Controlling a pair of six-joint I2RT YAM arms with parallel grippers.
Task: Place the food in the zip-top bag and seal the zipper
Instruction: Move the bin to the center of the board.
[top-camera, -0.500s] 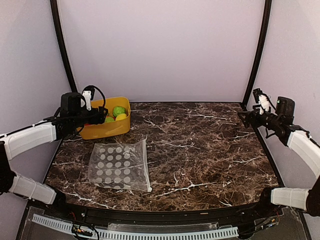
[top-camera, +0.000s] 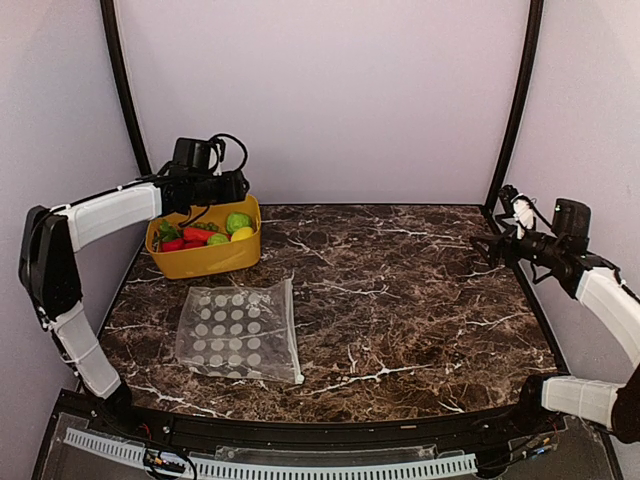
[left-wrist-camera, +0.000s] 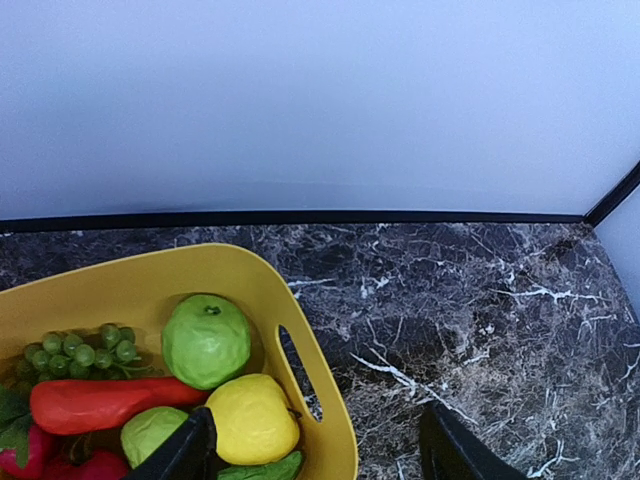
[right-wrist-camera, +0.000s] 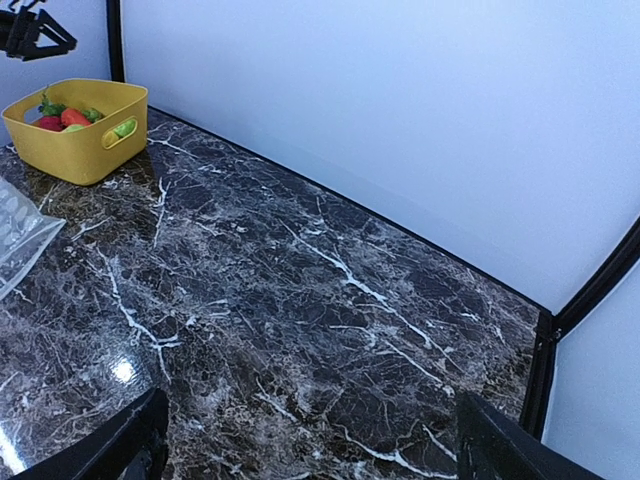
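You are holding your left gripper (top-camera: 238, 187) wide and empty over the yellow bin (top-camera: 205, 262) at the upper left, ready to reach the food (top-camera: 215, 232), while the zip-top bag (top-camera: 240, 328) is lying flat just below and your right gripper (right-wrist-camera: 310, 450) is hanging wide and empty at the right edge.

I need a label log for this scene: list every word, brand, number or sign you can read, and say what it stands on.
None: no readable text shows in any view.
The zip-top bag has only a grid of white dots, no letters.
The yellow bin, the toy food in it and the marble table carry no label or number.
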